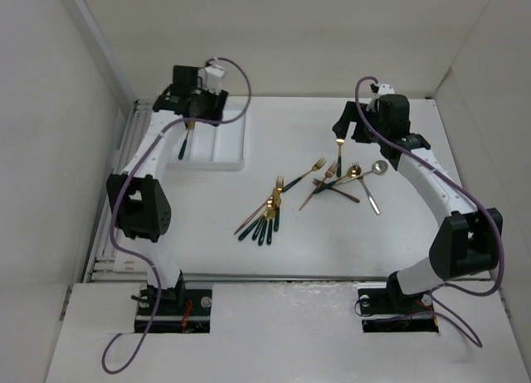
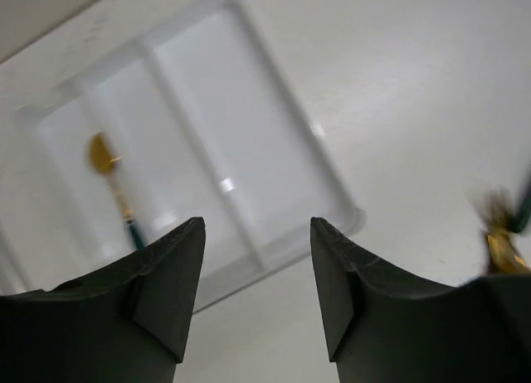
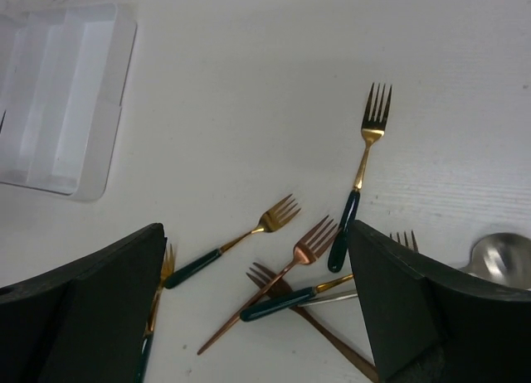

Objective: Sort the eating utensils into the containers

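Note:
The white three-compartment tray (image 1: 226,143) lies at the back left. A gold spoon with a green handle (image 1: 184,141) rests in its left compartment (image 2: 106,159). My left gripper (image 1: 194,118) hovers over the tray, open (image 2: 257,225) with nothing between its fingers. The other utensils are loose on the table: a bundle mid-table (image 1: 267,215) and a crossed group to the right (image 1: 338,181). My right gripper (image 1: 347,131) hangs open (image 3: 255,230) and empty above that group, over a copper fork (image 3: 282,279) and two gold forks (image 3: 241,238) (image 3: 365,163).
A silver spoon (image 1: 379,167) (image 3: 502,254) lies at the right end of the crossed group. White walls close in the table on both sides and at the back. The tray's far end (image 3: 75,84) shows in the right wrist view's upper left corner.

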### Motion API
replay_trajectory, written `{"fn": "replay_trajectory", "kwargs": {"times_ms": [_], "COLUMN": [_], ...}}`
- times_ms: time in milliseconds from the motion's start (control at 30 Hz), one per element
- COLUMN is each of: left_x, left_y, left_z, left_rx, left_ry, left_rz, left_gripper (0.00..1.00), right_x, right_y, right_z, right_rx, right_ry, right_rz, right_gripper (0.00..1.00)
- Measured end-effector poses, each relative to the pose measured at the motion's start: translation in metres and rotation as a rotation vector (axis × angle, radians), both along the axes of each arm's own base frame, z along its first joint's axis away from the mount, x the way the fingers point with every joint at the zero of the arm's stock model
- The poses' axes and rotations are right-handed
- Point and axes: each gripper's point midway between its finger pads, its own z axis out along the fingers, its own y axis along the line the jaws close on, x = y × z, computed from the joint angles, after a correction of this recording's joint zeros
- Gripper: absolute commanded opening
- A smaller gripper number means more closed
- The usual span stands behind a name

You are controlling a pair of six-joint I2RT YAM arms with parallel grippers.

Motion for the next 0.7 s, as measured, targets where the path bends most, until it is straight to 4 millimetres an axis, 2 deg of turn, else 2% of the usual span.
{"fn": "replay_trajectory", "kwargs": {"times_ms": [67,100,167,233,300,400,533,700], "left_x": [-0.032,-0.050,-0.091,-0.133,-0.176,-0.214,-0.230,-0.244], "left_y": [-0.055,-0.079,-0.122,-0.145,-0.153,-0.152,-0.155,-0.147], "left_z": [-0.006,-0.016,-0.050,-0.089,-0.124,-0.150,-0.161,-0.178], "left_rx": [0.003,0.010,0.034,0.058,0.087,0.115,0.132,0.168], "left_ry": [0.034,0.067,0.167,0.281,0.407,0.518,0.548,0.585], "left_rz": [-0.167,-0.248,-0.401,-0.514,-0.590,-0.651,-0.687,-0.695], "left_gripper": [0.43,0.41,0.38,0.38,0.38,0.38,0.38,0.36], "right_x": [-0.010,-0.013,-0.019,-0.022,-0.026,-0.033,-0.048,-0.067], "right_y": [0.005,0.007,0.009,0.011,0.012,0.012,0.012,0.010], "right_z": [-0.006,-0.008,-0.014,-0.019,-0.023,-0.027,-0.029,-0.024], "right_rx": [-0.003,-0.003,-0.005,-0.007,-0.008,-0.007,-0.008,-0.003], "right_ry": [0.014,0.018,0.032,0.045,0.055,0.062,0.072,0.053], "right_rz": [0.015,0.020,0.028,0.033,0.036,0.038,0.046,0.046], "right_gripper": [0.95,0.95,0.95,0.95,0.95,0.95,0.95,0.95]}}
